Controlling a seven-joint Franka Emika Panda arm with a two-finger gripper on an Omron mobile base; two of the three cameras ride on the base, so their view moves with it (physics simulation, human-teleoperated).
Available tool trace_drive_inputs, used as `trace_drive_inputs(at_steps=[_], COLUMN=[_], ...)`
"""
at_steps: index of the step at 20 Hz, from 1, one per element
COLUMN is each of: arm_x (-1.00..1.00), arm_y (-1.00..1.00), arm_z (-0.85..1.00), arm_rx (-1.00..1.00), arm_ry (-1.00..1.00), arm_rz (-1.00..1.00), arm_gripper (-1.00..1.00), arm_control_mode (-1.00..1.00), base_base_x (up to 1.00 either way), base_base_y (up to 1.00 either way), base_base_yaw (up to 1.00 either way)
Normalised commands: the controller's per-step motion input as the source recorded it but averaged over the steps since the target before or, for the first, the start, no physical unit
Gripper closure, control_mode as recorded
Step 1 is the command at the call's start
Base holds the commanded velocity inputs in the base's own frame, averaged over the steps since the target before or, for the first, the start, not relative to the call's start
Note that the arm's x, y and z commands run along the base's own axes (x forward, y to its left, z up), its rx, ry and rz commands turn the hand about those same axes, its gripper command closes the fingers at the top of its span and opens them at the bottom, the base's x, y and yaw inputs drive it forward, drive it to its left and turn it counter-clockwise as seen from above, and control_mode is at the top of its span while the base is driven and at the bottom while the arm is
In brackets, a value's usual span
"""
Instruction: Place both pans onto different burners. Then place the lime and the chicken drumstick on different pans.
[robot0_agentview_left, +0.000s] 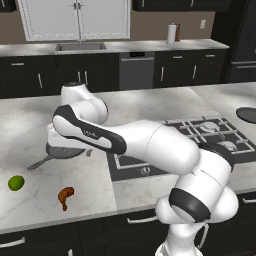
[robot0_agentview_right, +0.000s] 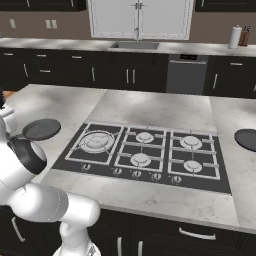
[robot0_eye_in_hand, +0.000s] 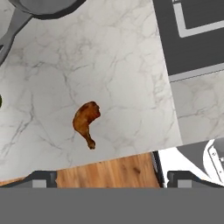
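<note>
My pincer (robot0_eye_in_hand: 106, 179) hangs above the marble desk (robot0_eye_in_hand: 113, 78) with its jaws wide apart and nothing between them. In the hand view just the two dark fingertips (robot0_eye_in_hand: 41, 178) poke up at the bottom, far from each other. From the left base view my own arm hides the pincer, so its exact height over the desk is hard to judge.

Below the pincer, close to the desk's front edge, lies the chicken drumstick (robot0_eye_in_hand: 85, 121), thick end away from the edge and thin bone end pointing toward it. Beyond that edge a strip of wooden floor (robot0_eye_in_hand: 105, 170) shows.

Further along the front edge, toward the desk's left end, sits the lime (robot0_agentview_left: 16, 183); in the hand view only a dark sliver of it shows at the frame's border.

Behind the drumstick, deeper on the desk, rests the grey pan (robot0_agentview_left: 62, 151), partly covered by my arm, its long thin handle pointing toward the front left. It sits just beside the left edge of the black cooktop (robot0_agentview_right: 150, 152), whose burners (robot0_agentview_right: 97, 140) all stand bare.

The darker pan (robot0_agentview_right: 247, 139) lies on the desk well past the cooktop's right edge, cut off by the frame.
</note>
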Motion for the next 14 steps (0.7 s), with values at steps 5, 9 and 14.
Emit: trace_drive_inputs(at_steps=[5, 9, 14], arm_x=[0.0, 0.0, 0.0], arm_y=[0.14, 0.15, 0.08], arm_z=[-0.05, -0.07, -0.09], arm_rx=[0.0, 0.0, 0.0], arm_ry=[0.0, -0.01, -0.02], arm_rz=[0.0, 0.0, 0.0], arm_gripper=[-1.0, -1.0, -1.0], arm_control_mode=[-1.0, -1.0, -1.0], base_base_x=[0.0, 0.0, 0.0], base_base_y=[0.0, 0.0, 0.0], base_base_yaw=[0.0, 0.0, 0.0])
